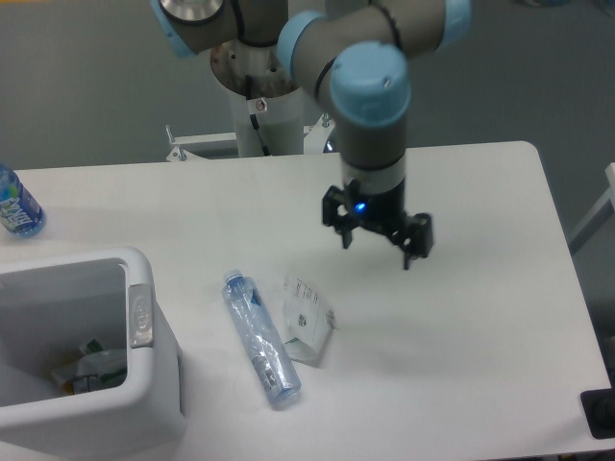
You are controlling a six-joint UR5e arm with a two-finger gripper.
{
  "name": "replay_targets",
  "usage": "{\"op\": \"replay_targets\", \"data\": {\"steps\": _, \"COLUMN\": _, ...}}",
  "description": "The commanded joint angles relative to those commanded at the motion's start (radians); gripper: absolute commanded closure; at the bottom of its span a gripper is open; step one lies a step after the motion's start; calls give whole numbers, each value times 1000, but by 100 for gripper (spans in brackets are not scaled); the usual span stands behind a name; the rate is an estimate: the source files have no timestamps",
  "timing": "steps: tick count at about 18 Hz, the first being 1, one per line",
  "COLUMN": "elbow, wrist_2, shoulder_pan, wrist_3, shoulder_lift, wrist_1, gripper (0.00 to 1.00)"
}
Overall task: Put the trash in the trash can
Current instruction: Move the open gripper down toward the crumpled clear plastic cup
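A long clear plastic bottle [259, 339] with a blue cap lies on the white table, cap end toward the back. A small clear packet [307, 319] with a white printed label lies right beside it on its right. The white trash can [144, 384] stands at the front left, with a grey oval mark on its right rim and some rubbish inside. My gripper [377, 247] hangs open and empty above the table, to the right of and behind the packet, fingers pointing down.
A bluer bottle [16, 204] with a blue-green label stands at the table's far left edge. The arm's base [259, 106] rises behind the table's back edge. A dark object [601, 415] sits at the front right corner.
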Motion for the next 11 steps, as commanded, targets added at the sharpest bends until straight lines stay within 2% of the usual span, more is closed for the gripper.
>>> {"op": "replay_targets", "data": {"steps": 3, "elbow": -25, "wrist_2": -2, "shoulder_pan": -18, "wrist_3": 8, "shoulder_lift": -14, "wrist_1": 23, "gripper": 0}}
{"op": "replay_targets", "data": {"steps": 11, "elbow": -95, "wrist_2": -2, "shoulder_pan": -43, "wrist_3": 9, "shoulder_lift": -51, "wrist_1": 34, "gripper": 0}}
